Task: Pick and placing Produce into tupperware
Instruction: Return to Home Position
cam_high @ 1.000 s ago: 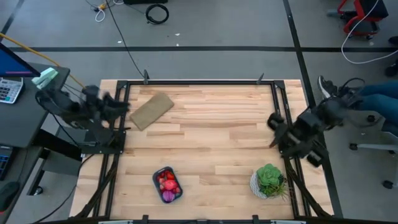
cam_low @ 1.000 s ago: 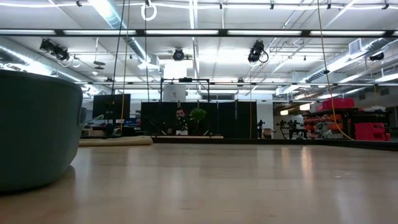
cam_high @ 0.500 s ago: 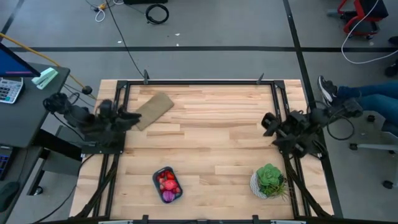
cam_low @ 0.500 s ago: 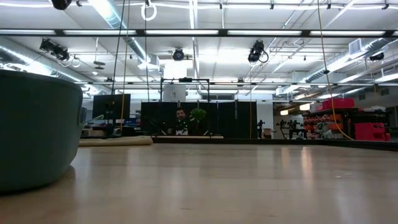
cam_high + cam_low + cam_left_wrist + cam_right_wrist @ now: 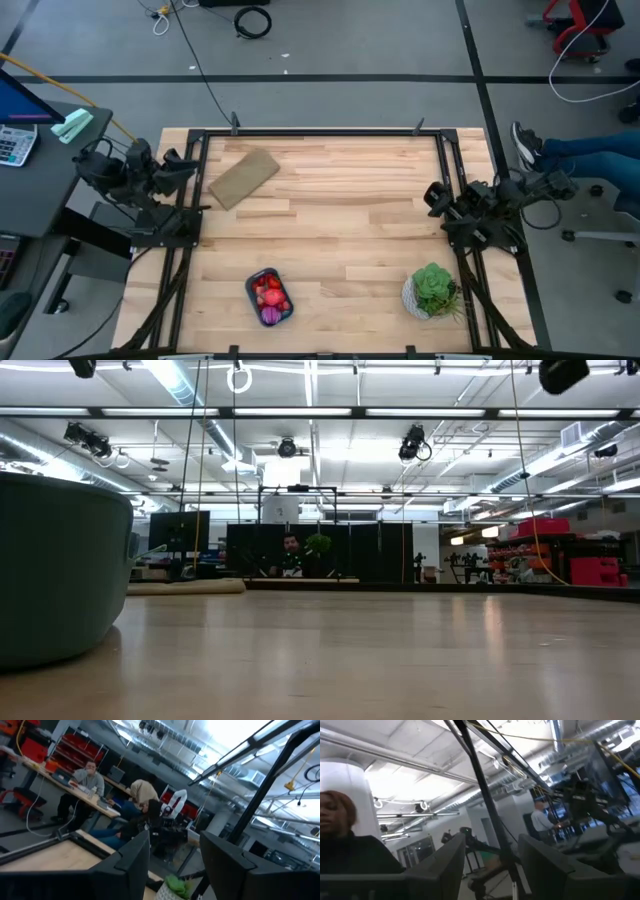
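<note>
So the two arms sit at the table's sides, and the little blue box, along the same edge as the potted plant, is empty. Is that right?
Not empty: the high view shows red produce pieces and a magenta one inside the blue container. The rest stands: left arm and right arm sit at the table's sides, the potted plant along the same edge.

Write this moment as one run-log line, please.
step: return to home | left gripper: open, empty, by left edge of table | right gripper: open, empty, by right edge | produce: inside tupperware
</note>
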